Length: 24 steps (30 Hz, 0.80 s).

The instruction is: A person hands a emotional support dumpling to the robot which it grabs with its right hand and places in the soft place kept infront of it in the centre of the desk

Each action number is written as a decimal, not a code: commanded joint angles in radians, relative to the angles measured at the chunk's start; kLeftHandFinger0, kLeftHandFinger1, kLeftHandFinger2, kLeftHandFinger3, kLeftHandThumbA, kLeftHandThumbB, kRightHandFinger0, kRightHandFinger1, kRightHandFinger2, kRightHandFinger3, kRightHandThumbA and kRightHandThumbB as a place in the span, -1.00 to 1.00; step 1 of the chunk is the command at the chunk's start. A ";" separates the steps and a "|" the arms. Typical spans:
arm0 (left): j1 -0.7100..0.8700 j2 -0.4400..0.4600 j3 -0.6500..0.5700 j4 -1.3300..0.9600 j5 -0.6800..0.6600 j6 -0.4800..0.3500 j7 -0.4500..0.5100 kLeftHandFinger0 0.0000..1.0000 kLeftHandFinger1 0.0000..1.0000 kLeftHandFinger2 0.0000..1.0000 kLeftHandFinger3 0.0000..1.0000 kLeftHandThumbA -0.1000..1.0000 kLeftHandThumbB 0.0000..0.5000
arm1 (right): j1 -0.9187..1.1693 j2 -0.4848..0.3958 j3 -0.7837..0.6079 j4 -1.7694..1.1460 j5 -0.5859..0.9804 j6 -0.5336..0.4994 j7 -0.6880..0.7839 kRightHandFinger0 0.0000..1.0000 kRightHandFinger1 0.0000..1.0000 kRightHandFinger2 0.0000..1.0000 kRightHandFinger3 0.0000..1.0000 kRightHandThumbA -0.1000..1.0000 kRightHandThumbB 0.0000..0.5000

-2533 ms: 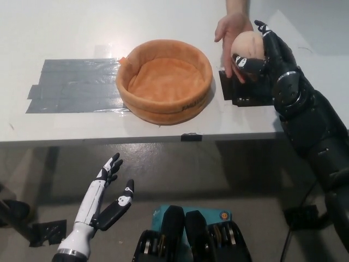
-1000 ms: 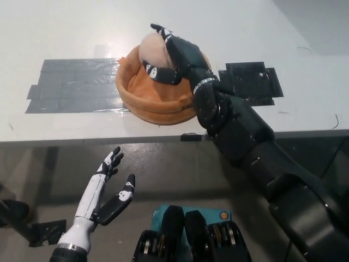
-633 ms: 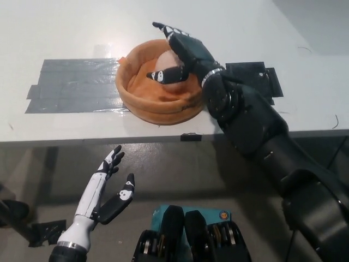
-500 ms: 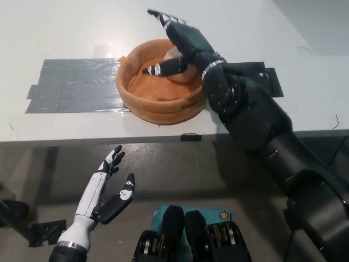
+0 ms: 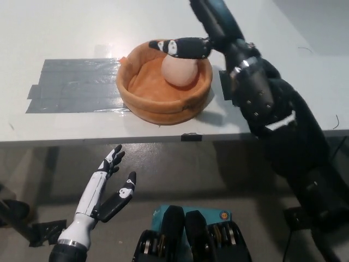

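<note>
The dumpling point(image 5: 179, 71) is a smooth, pale peach, rounded soft toy, showing no face or markings from this angle. It is sitting inside the orange plush basket point(image 5: 143, 101), toward the basket's 1 o'clock side, close against the far wall.

The black right hand point(image 5: 202, 33) is hovering over the basket's 1 o'clock rim with its fingers spread apart and holding nothing; one finger point(image 5: 180, 47) is reaching across just above the top of the dumpling, and whether it is touching the toy is hard to tell from this steep angle. The black right arm point(image 5: 278, 120) is crossing the table edge from 4 o'clock and is covering most of the dark tape patch point(image 5: 224, 86) at the basket's 3 o'clock.

The basket is resting on the white table point(image 5: 65, 27), its 9 o'clock side just overlapping a wide patch of grey tape point(image 5: 71, 86).

The white left hand point(image 5: 109, 191) is resting at 7 o'clock, below the table edge, fingers apart and empty.
</note>
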 commanded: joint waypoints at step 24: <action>-0.056 0.020 0.013 -0.002 0.001 -0.030 -0.001 1.00 1.00 1.00 1.00 0.19 -1.00 | 0.621 -0.046 -0.185 -0.124 0.072 -0.199 -0.094 1.00 1.00 1.00 1.00 0.92 -0.32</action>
